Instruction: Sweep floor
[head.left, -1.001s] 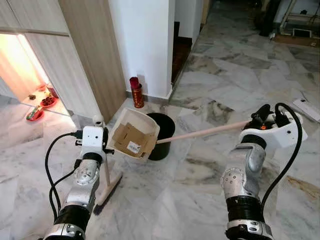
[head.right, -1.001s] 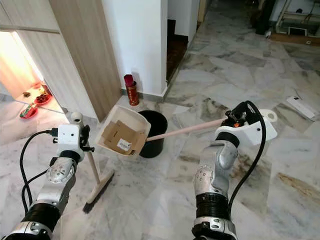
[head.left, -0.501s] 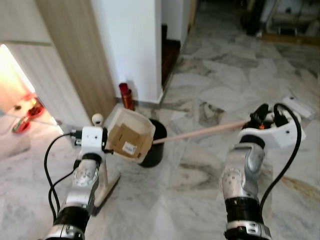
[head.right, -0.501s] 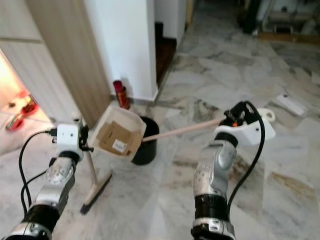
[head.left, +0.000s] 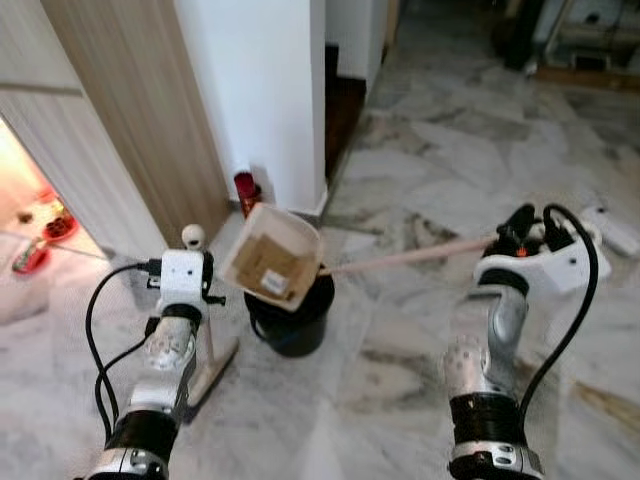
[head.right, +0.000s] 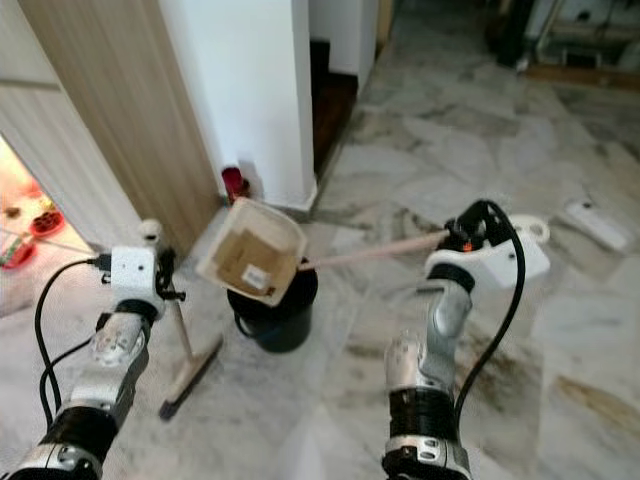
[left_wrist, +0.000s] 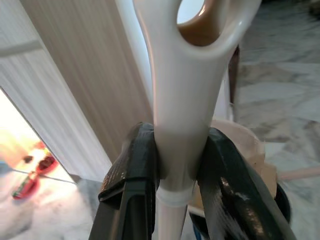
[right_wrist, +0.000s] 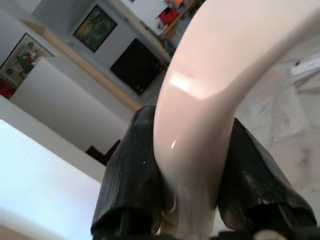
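Observation:
A cream dustpan (head.left: 272, 260) with a piece of cardboard (head.left: 266, 274) inside hangs tilted over the mouth of a black bin (head.left: 290, 325). Its long pale handle (head.left: 400, 258) runs right to my right gripper (head.left: 520, 235), which is shut on the handle's end (right_wrist: 210, 100), with black fingers (right_wrist: 132, 170) on both sides. My left gripper (head.left: 195, 290) is shut on the white broom handle (left_wrist: 182, 100). The broom stands upright, its head (head.left: 210, 370) on the marble floor just left of the bin.
A white pillar (head.left: 260, 90) and a wood-panelled wall (head.left: 120, 120) stand close behind the bin, with a red canister (head.left: 246, 190) at their foot. Red dishes (head.left: 35, 250) lie in a lit alcove at left. A flat white object (head.left: 615, 225) lies on the floor at right.
The view has shifted. The dustpan has risen and swung from the left side of the bin to over its mouth, tipped more steeply. The broom stays upright in my left gripper.

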